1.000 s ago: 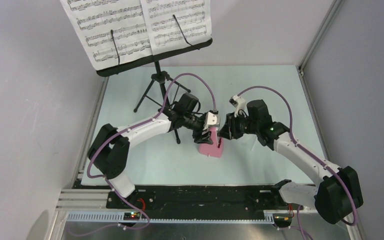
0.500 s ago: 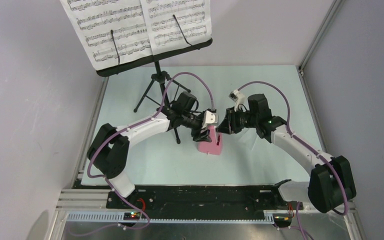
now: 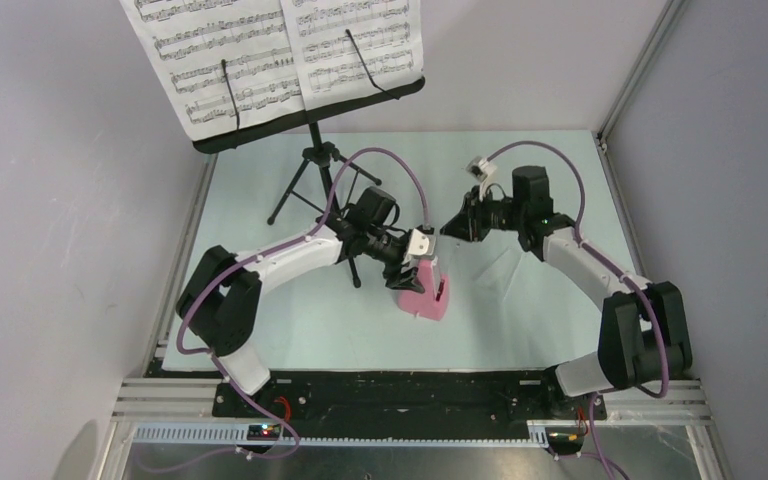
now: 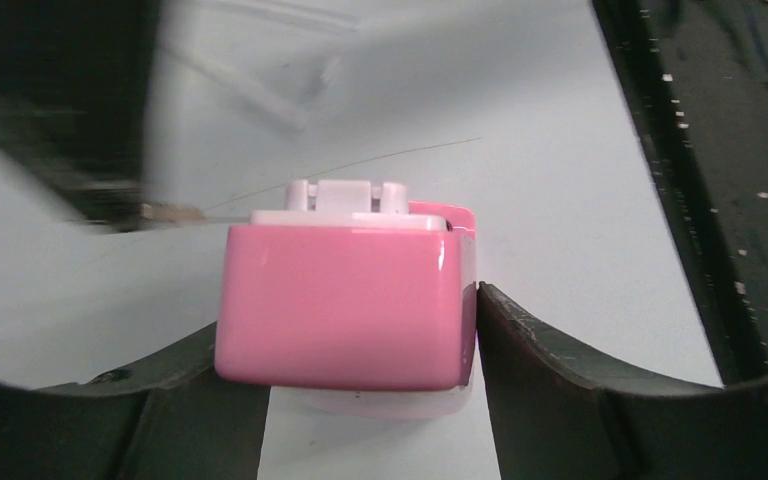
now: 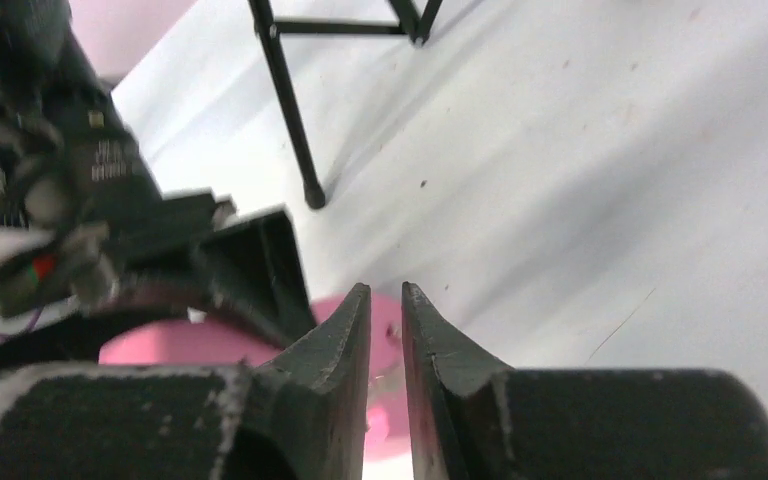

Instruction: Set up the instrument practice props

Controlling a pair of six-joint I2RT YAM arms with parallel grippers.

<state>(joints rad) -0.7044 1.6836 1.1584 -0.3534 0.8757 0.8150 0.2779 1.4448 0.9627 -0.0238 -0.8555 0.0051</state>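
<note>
One pink metronome [image 4: 345,290] clenched in left gripper [image 4: 348,325], right gripper [image 5: 386,300] nearby, empty.

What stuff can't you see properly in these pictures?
- White printed sheet-music pages: top external view, their tops are cut off by the picture's upper edge.
- Black tripod music stand: same view, the pages cover its desk.
- Small pink pyramid metronome: left wrist view, the left jaws gripping it hide its sides.
- Metronome beyond the right jaws: right wrist view, it is blurred.
</note>
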